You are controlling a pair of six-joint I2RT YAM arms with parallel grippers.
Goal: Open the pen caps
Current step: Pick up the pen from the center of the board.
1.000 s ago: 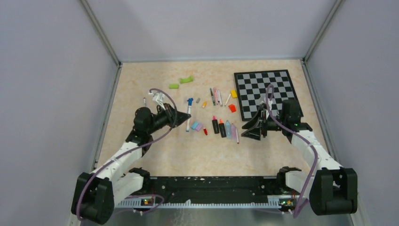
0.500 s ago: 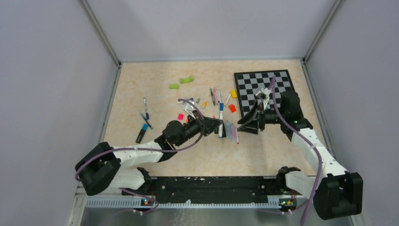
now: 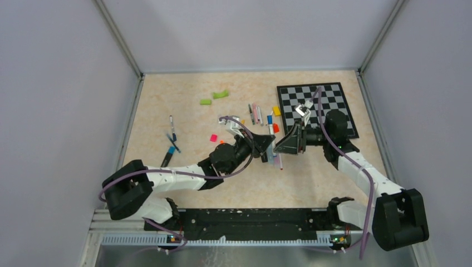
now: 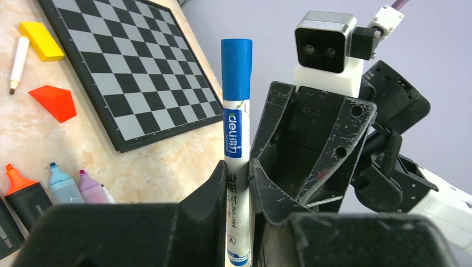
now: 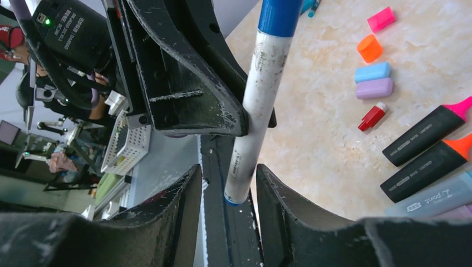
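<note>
My left gripper [image 4: 238, 167] [image 3: 267, 146] is shut on the white barrel of a marker [image 4: 235, 139] and holds it up off the table. Its blue cap [image 4: 236, 61] is still on and points towards the back of the table. My right gripper [image 5: 227, 172] [image 3: 285, 146] is open. It sits close beside the marker, and the marker's tail end [image 5: 238, 189] shows between its fingers untouched. Loose pen caps in pink [image 5: 380, 18], orange [image 5: 369, 48], blue [image 5: 373, 72], purple [image 5: 374, 88] and red [image 5: 372, 117] lie on the table. Uncapped highlighters [image 5: 428, 133] lie beside them.
A chessboard [image 3: 317, 108] lies at the back right, just behind the grippers. A yellow block [image 4: 40, 40], an orange wedge [image 4: 54, 103] and a thin pen [image 4: 18, 61] lie beside it. Green pieces [image 3: 221, 94] lie at the back. More pens [image 3: 170, 147] lie at the left.
My left arm has swung right to the middle of the table, carrying the blue-capped marker. My right gripper has moved left and up to meet it.
</note>
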